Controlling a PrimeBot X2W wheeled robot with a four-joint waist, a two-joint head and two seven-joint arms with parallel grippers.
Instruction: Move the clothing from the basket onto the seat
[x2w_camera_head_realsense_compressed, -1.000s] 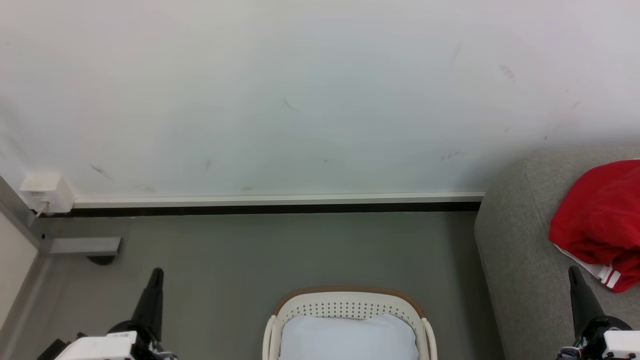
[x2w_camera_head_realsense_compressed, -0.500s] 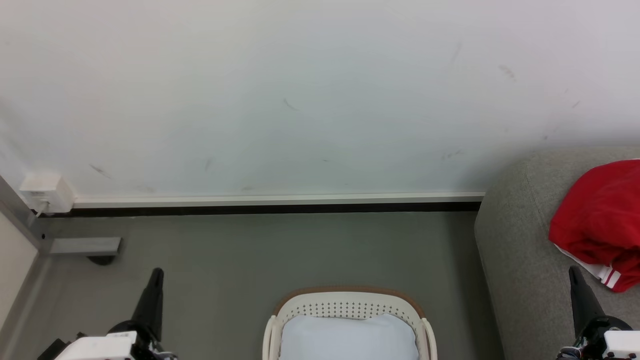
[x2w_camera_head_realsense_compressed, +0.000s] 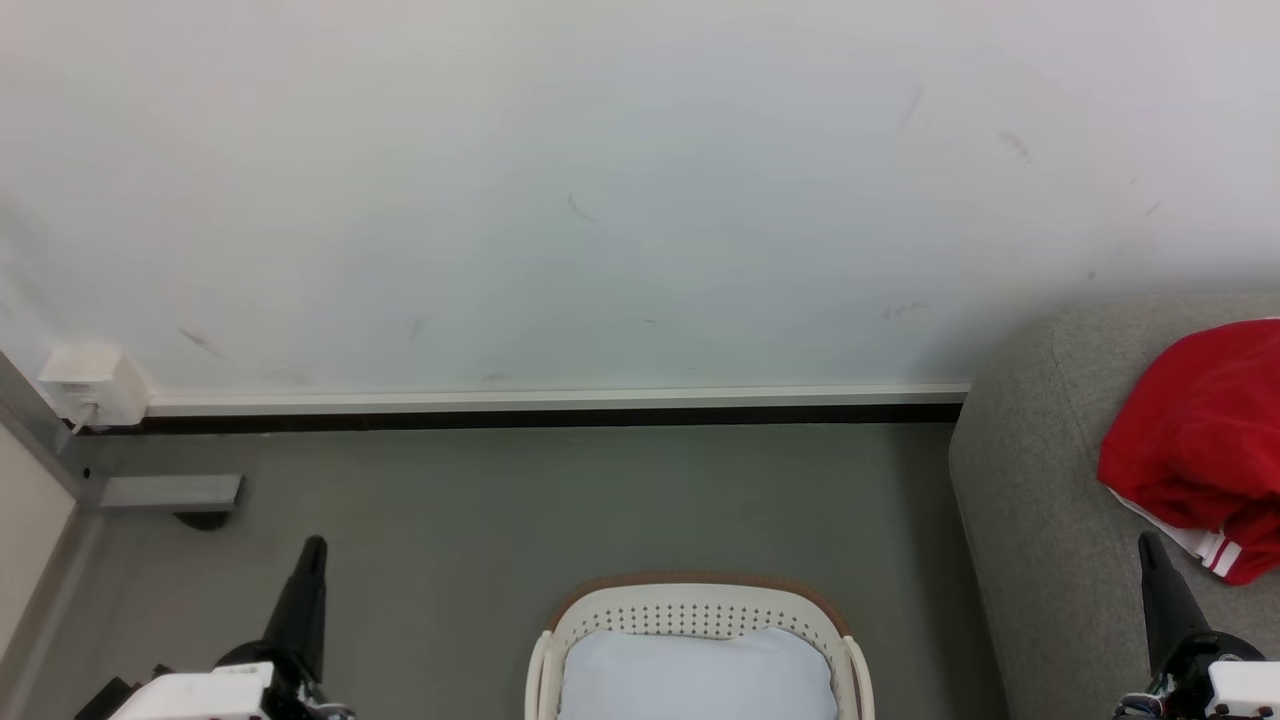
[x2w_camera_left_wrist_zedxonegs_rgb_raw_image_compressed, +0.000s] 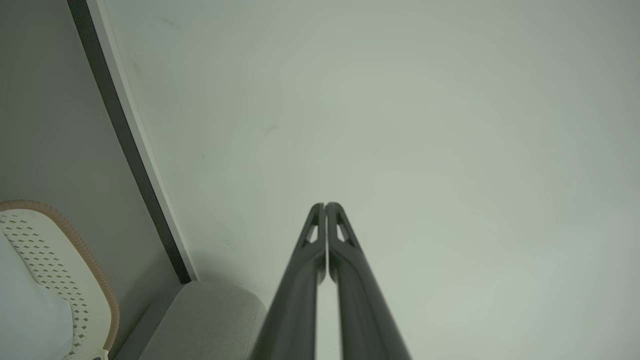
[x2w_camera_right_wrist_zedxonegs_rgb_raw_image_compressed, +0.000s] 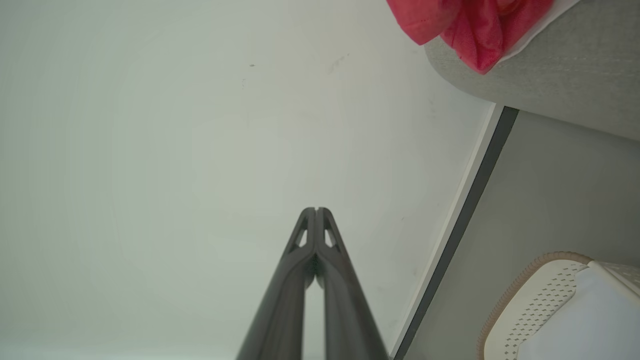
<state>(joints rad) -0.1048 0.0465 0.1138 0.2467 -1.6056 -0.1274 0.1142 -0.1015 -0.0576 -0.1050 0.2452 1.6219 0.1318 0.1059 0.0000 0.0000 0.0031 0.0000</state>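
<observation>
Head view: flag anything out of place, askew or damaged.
The red jersey lies bunched in a heap on the grey sofa, not spread flat, its striped hem poking out below. The white wall carries dark scuff marks. Nothing else stands out.

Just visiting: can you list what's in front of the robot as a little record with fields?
Seat: light grey fabric sofa, at right
Clothing: bright red sports jersey with white trim, crumpled on the sofa
Basket: oval cream-white perforated plastic basket, brown rim, on floor, holding pale blue-white cloth
Left gripper: shut, empty
Right gripper: shut, empty
</observation>
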